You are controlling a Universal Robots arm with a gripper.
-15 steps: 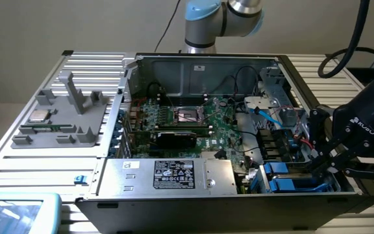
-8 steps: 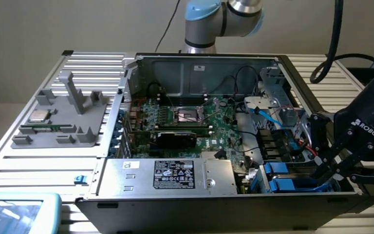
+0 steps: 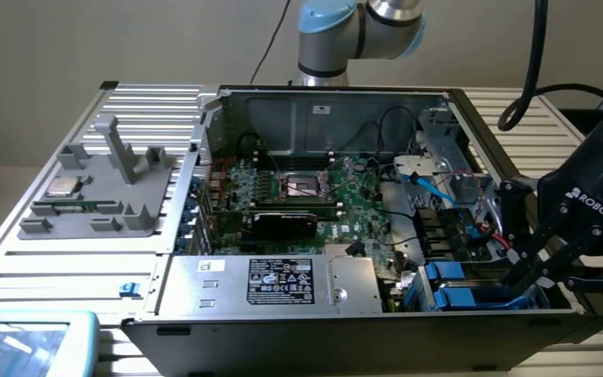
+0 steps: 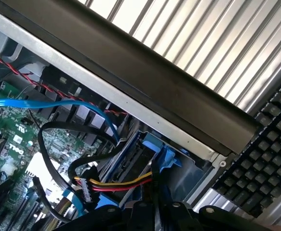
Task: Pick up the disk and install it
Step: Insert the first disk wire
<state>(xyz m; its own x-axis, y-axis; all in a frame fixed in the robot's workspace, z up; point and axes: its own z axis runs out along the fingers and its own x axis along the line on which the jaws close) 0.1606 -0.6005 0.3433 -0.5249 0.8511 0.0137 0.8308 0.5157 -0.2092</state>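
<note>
The disk [image 3: 480, 299] stands in the drive bay at the front corner of the open computer case, on the exterior view's right. Only its bright blue frame [image 4: 167, 156] shows; the metal body is sunk in the bay. My gripper [image 3: 520, 276] reaches down into that bay from the right, its black fingers drawn close together on the blue frame's upper edge. In the wrist view the gripper [image 4: 154, 187] sits right over the frame, beside a yellow, red and black power cable [image 4: 123, 183].
A second blue caddy [image 3: 445, 271] sits beside the disk. The grey power supply box [image 3: 270, 284], motherboard [image 3: 312, 196] and loose blue cable [image 4: 58, 103] crowd the case. A grey fixture [image 3: 103, 196] holding a processor chip [image 3: 63, 187] lies left. A black grille [image 4: 265, 149] lies outside the case wall.
</note>
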